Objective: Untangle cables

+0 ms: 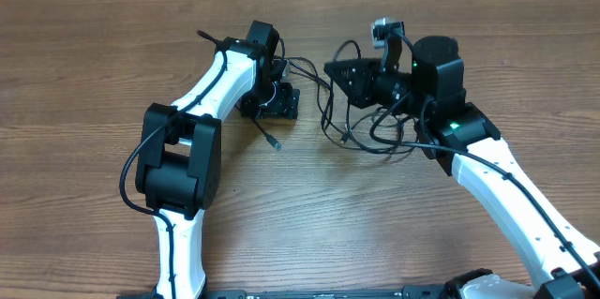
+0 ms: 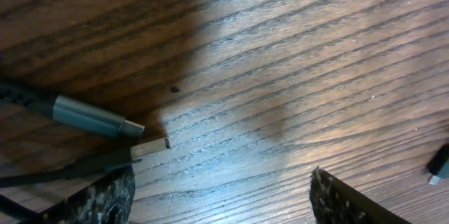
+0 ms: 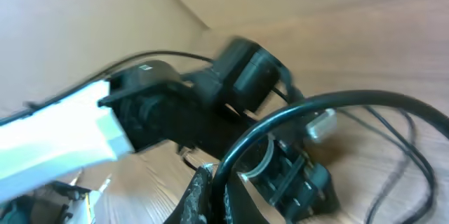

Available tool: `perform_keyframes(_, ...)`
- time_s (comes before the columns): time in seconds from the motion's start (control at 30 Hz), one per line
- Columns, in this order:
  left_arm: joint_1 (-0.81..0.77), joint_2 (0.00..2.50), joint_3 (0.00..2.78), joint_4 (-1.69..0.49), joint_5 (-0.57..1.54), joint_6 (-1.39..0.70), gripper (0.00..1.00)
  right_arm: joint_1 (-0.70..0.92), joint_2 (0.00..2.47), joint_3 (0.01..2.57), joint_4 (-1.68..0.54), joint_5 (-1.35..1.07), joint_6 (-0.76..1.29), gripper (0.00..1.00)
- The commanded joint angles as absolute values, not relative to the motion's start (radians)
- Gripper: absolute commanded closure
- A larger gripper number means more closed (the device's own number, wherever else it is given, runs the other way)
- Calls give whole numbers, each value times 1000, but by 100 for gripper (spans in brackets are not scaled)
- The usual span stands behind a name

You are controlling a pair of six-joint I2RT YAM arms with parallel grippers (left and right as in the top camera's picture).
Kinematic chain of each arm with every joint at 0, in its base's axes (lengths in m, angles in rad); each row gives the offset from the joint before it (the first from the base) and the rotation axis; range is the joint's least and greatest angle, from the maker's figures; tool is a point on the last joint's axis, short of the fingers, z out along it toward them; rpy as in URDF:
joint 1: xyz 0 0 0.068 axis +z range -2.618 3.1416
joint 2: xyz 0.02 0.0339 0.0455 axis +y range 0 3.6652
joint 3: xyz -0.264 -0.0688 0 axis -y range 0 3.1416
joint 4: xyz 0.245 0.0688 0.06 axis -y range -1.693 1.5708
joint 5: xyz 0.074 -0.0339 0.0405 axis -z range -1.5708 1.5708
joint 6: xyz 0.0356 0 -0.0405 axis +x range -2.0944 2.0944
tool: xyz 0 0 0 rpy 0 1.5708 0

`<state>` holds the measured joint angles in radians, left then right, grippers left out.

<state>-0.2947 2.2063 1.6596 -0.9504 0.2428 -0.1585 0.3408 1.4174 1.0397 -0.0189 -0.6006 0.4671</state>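
**Table** (image 1: 94, 74): wood-grain top, carrying everything below.
**Left arm** (image 1: 211, 88), **right arm** (image 1: 497, 163): both reach to the far middle, their heads near each other.
**Cables** (image 1: 339, 123): thin black loops on the table between the two heads, densest on the right. One strand trails left to a loose end (image 1: 274, 140).
**Right gripper** (image 3: 217, 196): clenched. A strand arcs up from between its fingertips, apparently pinched there.
**Left gripper** (image 2: 221, 185): released and low over the table, jaws wide, bare wood between them.
**Grey plug** (image 2: 91, 116), **flat plug** (image 2: 149, 147): just left of the jaws, tips almost touching.
**Handling note:** the step looks like taking a free end. Centre the jaws over one plug only, close on its body, then draw left slowly — watching for snags.
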Motion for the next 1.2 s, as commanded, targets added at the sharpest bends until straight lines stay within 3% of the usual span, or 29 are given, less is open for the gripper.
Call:
perform_keyframes(0.0,-296,2220,1652,-942,237,-165,19,339,1415,1047,-13,-622,451,96)
perform_keyframes(0.27,-296,2220,1652,-942,237,-165,16,339,1422,1047,-278,-211,487,93)
perform_keyframes(0.6,-296,2220,1652,-942,237,-165,15,339,1468,1047,-484,-89,524,94)
perform_keyframes(0.9,-296,2220,1652,-942,237,-165,10,338,1533,1047,-529,-86,524,91)
perform_keyframes(0.97,-296,2220,1652,-942,237,-165,9,338,1544,1047,-533,-77,524,81)
perform_keyframes(1.07,-296,2220,1652,-942,237,-165,8,337,1556,1047,-553,-20,528,43)
perform_keyframes(1.1,-296,2220,1652,-942,237,-165,8,336,1559,1047,-565,6,528,35)
perform_keyframes(1.17,-296,2220,1652,-942,237,-164,8,329,1562,1047,-589,49,536,30)
